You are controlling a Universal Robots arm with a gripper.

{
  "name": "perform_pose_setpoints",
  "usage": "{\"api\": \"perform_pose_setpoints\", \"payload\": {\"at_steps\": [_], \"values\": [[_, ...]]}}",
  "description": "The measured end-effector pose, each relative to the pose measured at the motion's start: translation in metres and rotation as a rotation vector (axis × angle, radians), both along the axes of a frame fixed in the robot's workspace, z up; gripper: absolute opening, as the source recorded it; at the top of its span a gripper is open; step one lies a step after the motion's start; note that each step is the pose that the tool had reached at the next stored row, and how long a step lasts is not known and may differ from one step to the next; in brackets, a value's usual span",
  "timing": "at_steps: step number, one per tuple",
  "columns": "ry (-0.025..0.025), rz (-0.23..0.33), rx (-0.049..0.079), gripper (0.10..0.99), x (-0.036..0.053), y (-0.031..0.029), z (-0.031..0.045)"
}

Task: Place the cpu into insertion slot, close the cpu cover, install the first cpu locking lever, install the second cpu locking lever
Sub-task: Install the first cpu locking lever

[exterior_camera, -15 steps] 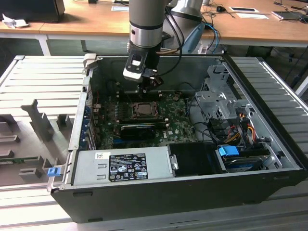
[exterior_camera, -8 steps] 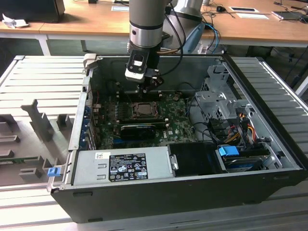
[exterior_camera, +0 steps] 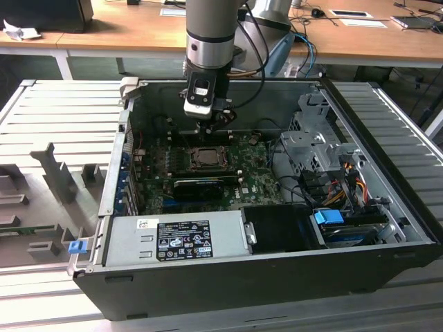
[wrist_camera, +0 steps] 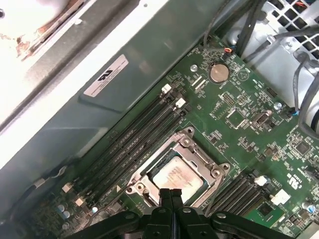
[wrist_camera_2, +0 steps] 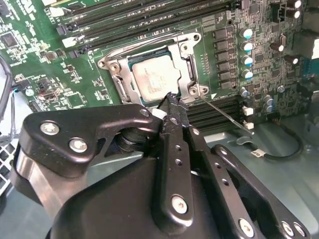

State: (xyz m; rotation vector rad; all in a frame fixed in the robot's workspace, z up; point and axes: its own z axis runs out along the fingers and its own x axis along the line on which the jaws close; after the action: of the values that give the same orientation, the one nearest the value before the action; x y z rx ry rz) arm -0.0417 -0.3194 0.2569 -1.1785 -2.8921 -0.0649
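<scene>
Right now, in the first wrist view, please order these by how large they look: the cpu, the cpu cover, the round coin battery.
1. cpu cover
2. cpu, one edge hidden behind the claw
3. coin battery, clearly the smallest

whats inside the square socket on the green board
A small silver-grey square cpu lies in it, framed by the dark silver metal cover plate. The chip hides the pin field; the black gripper covers one edge.
</scene>
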Motion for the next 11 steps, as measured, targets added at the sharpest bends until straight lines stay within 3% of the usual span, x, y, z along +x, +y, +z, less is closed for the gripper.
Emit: {"api": "perform_pose_setpoints", "payload": {"at_steps": [11], "values": [[0.0001, 0.093, 0.000, 0.106, 0.0000, 0.0000, 0.0000]]}}
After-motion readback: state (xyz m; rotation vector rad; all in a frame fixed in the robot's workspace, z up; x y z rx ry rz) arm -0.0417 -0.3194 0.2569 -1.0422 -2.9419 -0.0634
